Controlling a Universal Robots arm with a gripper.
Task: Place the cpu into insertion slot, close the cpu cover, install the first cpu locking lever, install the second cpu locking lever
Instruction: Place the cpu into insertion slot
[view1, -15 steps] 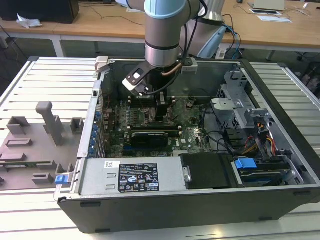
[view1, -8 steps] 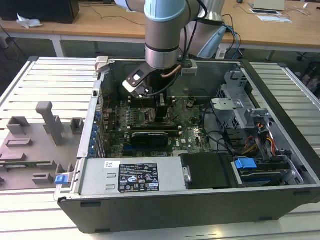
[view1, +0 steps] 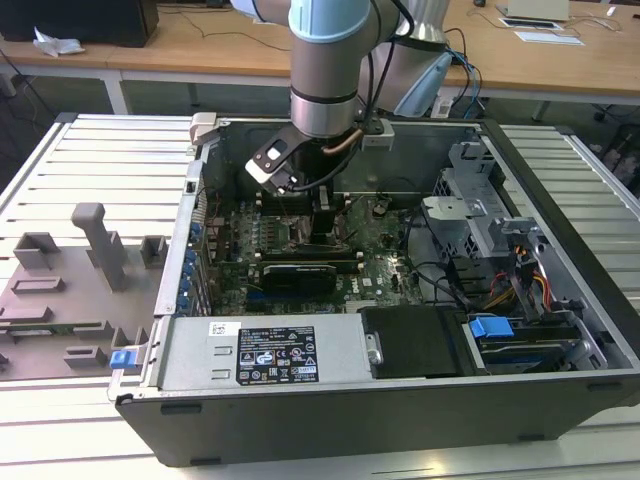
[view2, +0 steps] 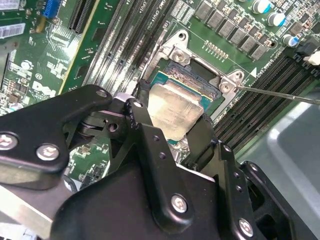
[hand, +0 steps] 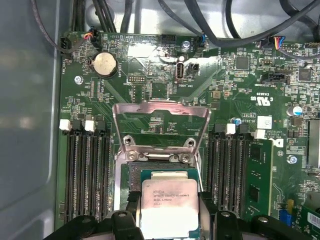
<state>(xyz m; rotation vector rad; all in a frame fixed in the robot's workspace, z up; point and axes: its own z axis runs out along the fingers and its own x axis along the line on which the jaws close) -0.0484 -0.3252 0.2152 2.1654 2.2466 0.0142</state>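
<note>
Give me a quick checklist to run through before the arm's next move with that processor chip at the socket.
1. Chip clamped on two sides by the gripper: ok.
2. Cover flipped up, clear of the socket: ok.
3. Chip positioned over the socket: ok.
4. Chip lying flat and fully seated: not yet.
5. Lever swung out, away from the socket: ok.
6. Other lever released: cannot tell.
</note>
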